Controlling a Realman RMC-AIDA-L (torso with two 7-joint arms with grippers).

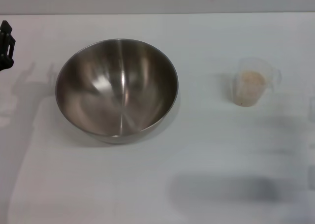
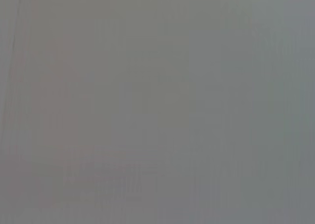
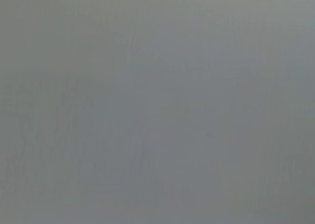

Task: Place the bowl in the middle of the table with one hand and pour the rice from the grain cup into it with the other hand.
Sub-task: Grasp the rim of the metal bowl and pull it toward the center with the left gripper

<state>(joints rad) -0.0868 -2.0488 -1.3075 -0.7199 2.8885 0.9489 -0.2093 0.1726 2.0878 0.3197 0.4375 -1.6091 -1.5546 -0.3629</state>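
Note:
A large shiny steel bowl (image 1: 116, 88) stands upright on the white table (image 1: 197, 150), left of centre, with nothing inside it. To its right stands the small clear grain cup (image 1: 251, 82), upright, holding pale rice (image 1: 250, 80). At the far left edge of the head view a black piece of my left gripper (image 1: 6, 44) shows, apart from the bowl. My right gripper is out of view. Both wrist views show only a plain grey surface.
The table's far edge (image 1: 157, 14) runs across the top of the head view. Arm shadows lie on the tabletop at the left (image 1: 24, 115) and at the lower right (image 1: 231, 187).

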